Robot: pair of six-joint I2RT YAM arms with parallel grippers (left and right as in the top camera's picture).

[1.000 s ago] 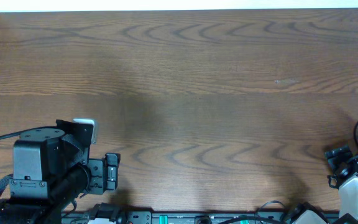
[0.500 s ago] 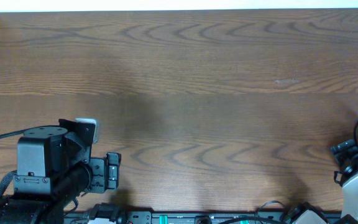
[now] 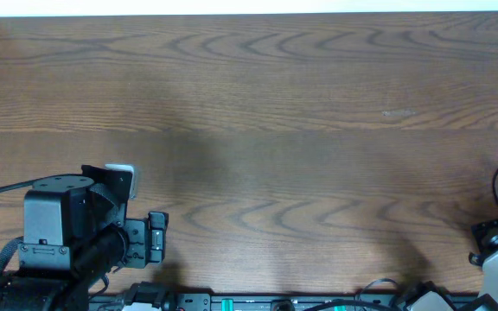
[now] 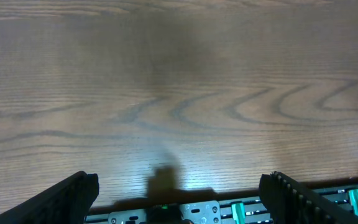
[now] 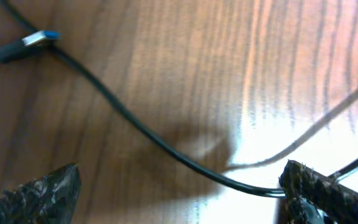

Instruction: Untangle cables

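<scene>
At right edge of table (image 3: pixel 275 86), right gripper (image 5: pixel 180 169) spread wide above a black cable (image 5: pixel 117 106) (silver plug (image 5: pixel 39 38), blue tip); left gripper (image 4: pixel 179 180) likewise spread, empty.

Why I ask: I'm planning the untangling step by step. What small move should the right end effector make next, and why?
Probably lower the right end effector and close on the black cable. Its jaws stand wide and empty, and the cable runs from its plug across the table between the fingers.
</scene>
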